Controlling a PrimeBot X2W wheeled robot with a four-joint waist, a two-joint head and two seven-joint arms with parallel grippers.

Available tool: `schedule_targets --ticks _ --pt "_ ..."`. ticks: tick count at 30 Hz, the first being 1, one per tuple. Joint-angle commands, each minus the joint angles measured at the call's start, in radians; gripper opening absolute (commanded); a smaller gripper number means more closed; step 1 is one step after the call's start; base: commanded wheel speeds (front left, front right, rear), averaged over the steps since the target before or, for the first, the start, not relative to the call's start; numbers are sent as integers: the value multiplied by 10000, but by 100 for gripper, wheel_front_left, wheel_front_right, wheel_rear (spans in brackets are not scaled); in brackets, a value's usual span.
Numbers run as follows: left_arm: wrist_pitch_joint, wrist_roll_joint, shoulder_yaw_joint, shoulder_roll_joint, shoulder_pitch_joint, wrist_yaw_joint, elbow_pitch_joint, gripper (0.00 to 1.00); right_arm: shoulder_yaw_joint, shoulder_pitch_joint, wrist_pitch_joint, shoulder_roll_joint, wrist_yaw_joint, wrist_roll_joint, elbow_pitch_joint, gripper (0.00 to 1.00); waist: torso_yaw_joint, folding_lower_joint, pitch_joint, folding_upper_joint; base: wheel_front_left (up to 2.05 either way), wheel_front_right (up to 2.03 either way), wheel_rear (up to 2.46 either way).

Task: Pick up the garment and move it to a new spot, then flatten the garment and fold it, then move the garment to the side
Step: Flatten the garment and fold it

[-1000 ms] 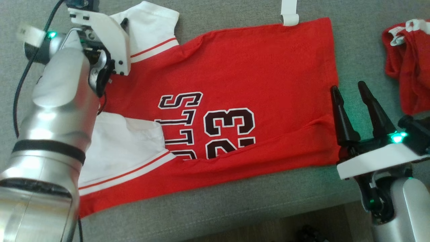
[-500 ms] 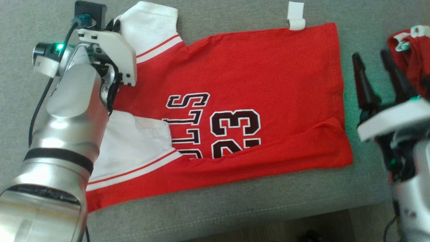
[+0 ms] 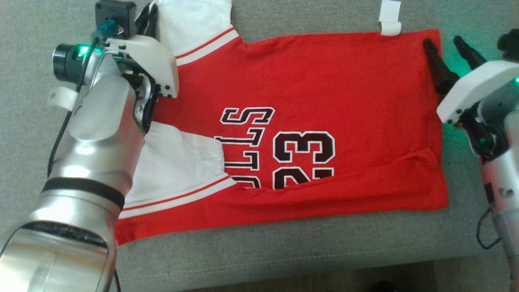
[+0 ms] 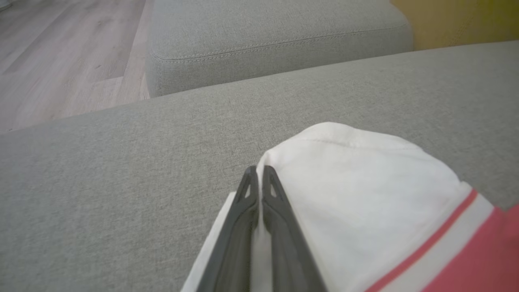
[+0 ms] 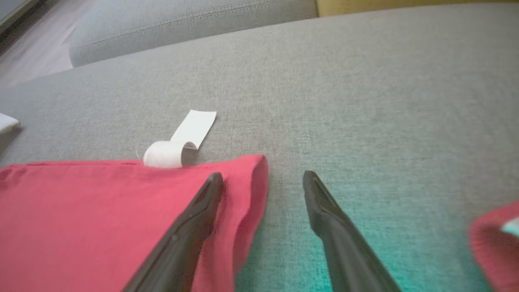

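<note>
The jersey (image 3: pixel 324 93) lay flat on the cushion (image 3: pixel 284 251), its long axis running from the robot's left to its right. The left gripper (image 4: pixel 259 178) was clamped on the white sleeve (image 4: pixel 365 170) at the far left end. The right gripper (image 5: pixel 263 175) stood wide apart at the hem (image 5: pixel 253 170) corner, far right: one finger over red cloth, the other over bare cushion. Whether either touched was unclear. The corner lay just inside its reach.

Red jersey (image 3: pixel 324 81) on grey cushion (image 3: pixel 284 251)
</note>
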Motion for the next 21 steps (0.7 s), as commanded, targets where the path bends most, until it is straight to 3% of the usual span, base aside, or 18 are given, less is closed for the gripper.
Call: schedule_targets --ticks 1,3,4,5,6,8,9,14,21 --pt "-205 -136 187 224 -435 -46 -251 0 298 -376 49 -182 33 169 6 100 14 -1 38 0 0 0 0" --pt "-310 -189 218 231 -457 -42 -251 0 547 -646 219 -210 33 285 411 100 19 -1 60 0 0 0 0" --pt "-358 -210 223 227 -460 -49 -255 0 686 -759 341 -232 33 348 609 84 38 -1 56 0 0 0 0" --pt "-358 -210 223 227 -460 -49 -255 0 686 -759 341 -232 33 348 609 84 38 -1 56 0 0 0 0" --pt "-426 -245 225 227 -456 -69 -236 0 913 -972 481 -293 33 450 944 42 63 -1 40 0 0 0 0" --pt "-454 -268 230 225 -452 -81 -228 0 1020 -1070 562 -311 33 507 1110 41 71 -1 32 0 0 0 0" --pt "-476 -286 230 223 -453 -88 -217 0 1143 -1171 627 -329 33 578 1231 0 78 -1 28 0 0 0 0" --pt "-578 -400 270 212 -410 -81 -209 0 1607 -1603 667 -512 33 799 1632 0 111 -1 -64 0 0 0 0" --pt "-720 -546 675 481 227 240 -1424 0 1923 -1343 -674 -788 33 1234 976 0 149 -1 -518 0 0 0 0"
